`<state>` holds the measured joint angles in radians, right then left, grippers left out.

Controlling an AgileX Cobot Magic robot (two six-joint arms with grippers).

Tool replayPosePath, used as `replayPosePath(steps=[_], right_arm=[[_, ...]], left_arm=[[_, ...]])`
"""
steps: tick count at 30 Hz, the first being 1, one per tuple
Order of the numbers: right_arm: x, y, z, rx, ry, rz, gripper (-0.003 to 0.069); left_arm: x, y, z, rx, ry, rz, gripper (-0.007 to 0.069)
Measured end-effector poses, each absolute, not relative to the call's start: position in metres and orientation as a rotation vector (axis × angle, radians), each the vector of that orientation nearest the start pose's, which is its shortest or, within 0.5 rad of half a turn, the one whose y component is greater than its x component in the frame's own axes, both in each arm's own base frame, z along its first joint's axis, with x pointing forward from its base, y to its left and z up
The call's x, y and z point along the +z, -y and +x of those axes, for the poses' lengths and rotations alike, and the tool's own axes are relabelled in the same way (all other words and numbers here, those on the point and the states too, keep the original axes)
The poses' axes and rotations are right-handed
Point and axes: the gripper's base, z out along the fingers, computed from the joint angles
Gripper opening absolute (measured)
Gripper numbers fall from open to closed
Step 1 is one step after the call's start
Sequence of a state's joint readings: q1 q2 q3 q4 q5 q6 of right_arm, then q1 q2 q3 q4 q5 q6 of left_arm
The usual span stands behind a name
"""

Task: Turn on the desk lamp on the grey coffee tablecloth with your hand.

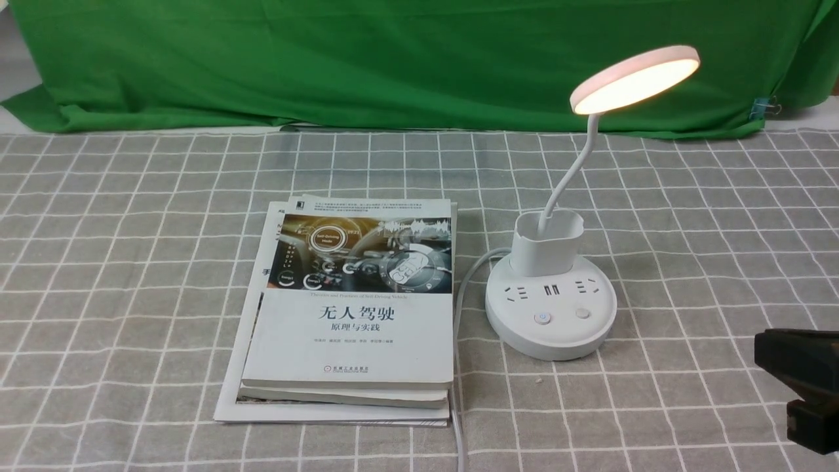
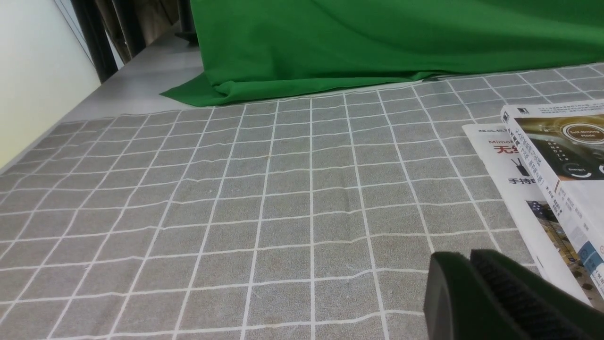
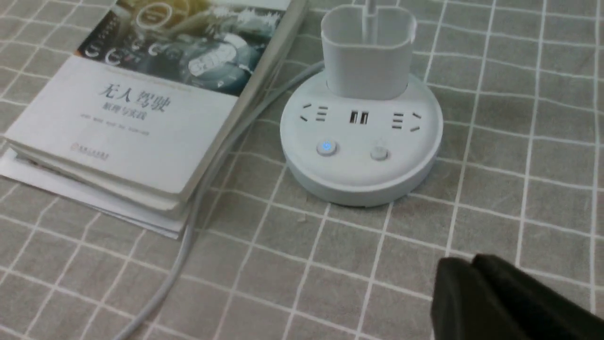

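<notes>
The white desk lamp stands on the grey coffee tablecloth, right of centre. Its disc head glows warm white. The left button on its round base shows a blue light. My right gripper is shut and empty, above the cloth, near and to the right of the base; it shows as a black block at the front view's right edge. My left gripper is shut and empty, low over the cloth left of the books. It is out of the front view.
A stack of books lies left of the lamp, also in the right wrist view and left wrist view. The lamp's grey cord runs between books and base toward the front edge. A green backdrop cloth hangs behind.
</notes>
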<state>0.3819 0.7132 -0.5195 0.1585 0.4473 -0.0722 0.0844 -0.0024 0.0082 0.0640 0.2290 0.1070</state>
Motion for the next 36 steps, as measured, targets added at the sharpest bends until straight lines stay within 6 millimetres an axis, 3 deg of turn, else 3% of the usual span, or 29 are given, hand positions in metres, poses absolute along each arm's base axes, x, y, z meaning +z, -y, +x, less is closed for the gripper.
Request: replayPosePath(steps=[3, 6, 12, 15, 20, 36], right_arm=[[0.282, -0.052, 0.122, 0.320, -1.988, -0.355, 0.0030], [0.252, -0.035, 0.108, 0.240, -1.834, -0.266, 0.0027], [0.200, -0.012, 0.075, 0.125, -1.719, -0.132, 0.0027], [0.201, -0.008, 0.065, 0.072, -1.633, -0.108, 0.0027], [0.198, -0.006, 0.057, 0.034, -1.635, -0.102, 0.0027], [0.190, -0.007, 0.056, 0.027, -1.717, -0.134, 0.0033]], left_arm=[[0.190, -0.006, 0.055, 0.200, -1.721, 0.062, 0.0019], [0.190, -0.006, 0.055, 0.200, -1.721, 0.062, 0.0019], [0.190, -0.006, 0.055, 0.200, -1.721, 0.062, 0.0019], [0.190, -0.006, 0.055, 0.200, -1.721, 0.062, 0.0019], [0.190, -0.006, 0.055, 0.200, -1.721, 0.062, 0.0019], [0.190, -0.006, 0.055, 0.200, -1.721, 0.062, 0.0019]])
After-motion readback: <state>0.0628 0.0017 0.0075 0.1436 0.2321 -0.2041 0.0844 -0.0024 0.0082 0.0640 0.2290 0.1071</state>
